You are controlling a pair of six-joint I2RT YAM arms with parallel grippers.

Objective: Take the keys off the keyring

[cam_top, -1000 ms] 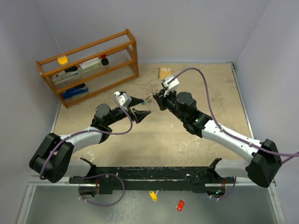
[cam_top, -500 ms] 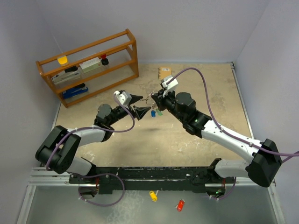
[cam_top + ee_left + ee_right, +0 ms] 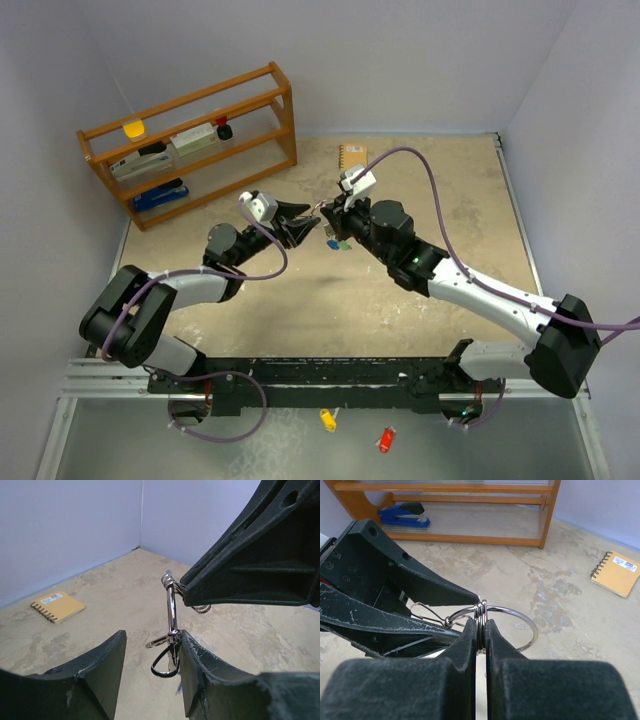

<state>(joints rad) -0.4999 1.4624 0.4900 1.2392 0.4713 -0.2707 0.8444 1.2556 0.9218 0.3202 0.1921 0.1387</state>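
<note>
My right end effector [image 3: 481, 627] is clenched on the keyring [image 3: 520, 617]; my left end effector [image 3: 150, 665] sits released, fingers [image 3: 100, 670] flanking its dangling clip [image 3: 167, 642] above the worktop [image 3: 100, 610].

Shiny silver on the keyring [image 3: 481, 611], centre of the right wrist view. Blue and light green on the tags of the keys [image 3: 336, 243], mid-frame from above. Matte black with pale scuffs on the left gripper [image 3: 152, 637] and right gripper [image 3: 480, 627]. Orange-brown wood for the shelf [image 3: 287, 120], upper left; deep blue for the stapler [image 3: 404, 516]. Yellow-tan with a black spiral on the notebook [image 3: 57, 606]. Mottled beige across the table [image 3: 400, 310]. Purple along the cable [image 3: 402, 150].
</note>
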